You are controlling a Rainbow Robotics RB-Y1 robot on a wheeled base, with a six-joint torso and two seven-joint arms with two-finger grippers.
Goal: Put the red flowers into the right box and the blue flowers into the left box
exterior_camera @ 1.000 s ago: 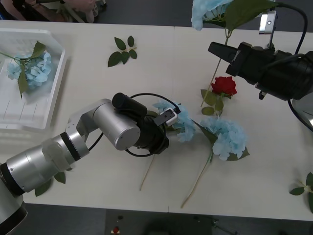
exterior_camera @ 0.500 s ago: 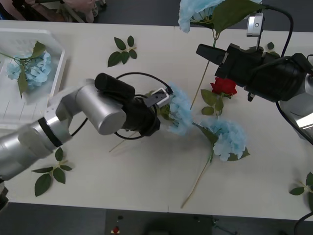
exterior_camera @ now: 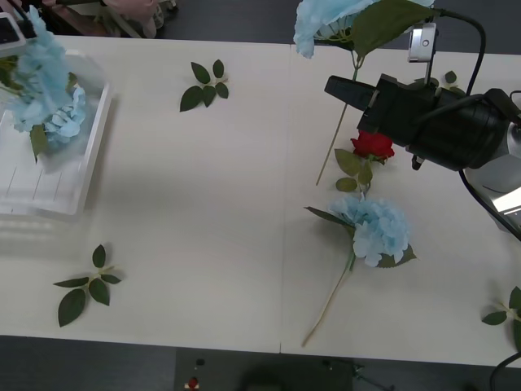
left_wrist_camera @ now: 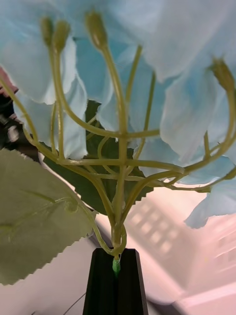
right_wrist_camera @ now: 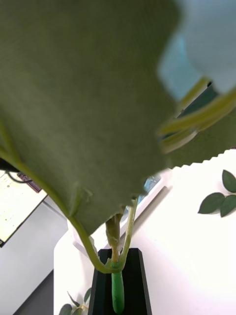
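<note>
Both pairs of jaws are clamping flower stems: the left gripper (left_wrist_camera: 117, 288) is pinching shut on the green stem base of a blue flower (left_wrist_camera: 147, 88), its black fingers (left_wrist_camera: 101, 285) pressed together under the pale cluster, and the right gripper (right_wrist_camera: 118, 285) is squeezing the stem of another blue flower (exterior_camera: 326, 20). In the front view the left-held bloom (exterior_camera: 37, 77) is hanging at the upper left of the frame, over the left box (exterior_camera: 85, 159), where one more blue flower (exterior_camera: 61, 122) is lying on the ribbed base. At the upper right, the right arm is holding its cluster up near the table's far edge, stem trailing down. Below it a red flower (exterior_camera: 373, 145) is resting on the table (exterior_camera: 203, 204), and just below that a fourth blue flower (exterior_camera: 376, 230) is lying flat. Loose leaf sprigs (exterior_camera: 203, 84) are sitting scattered around.
</note>
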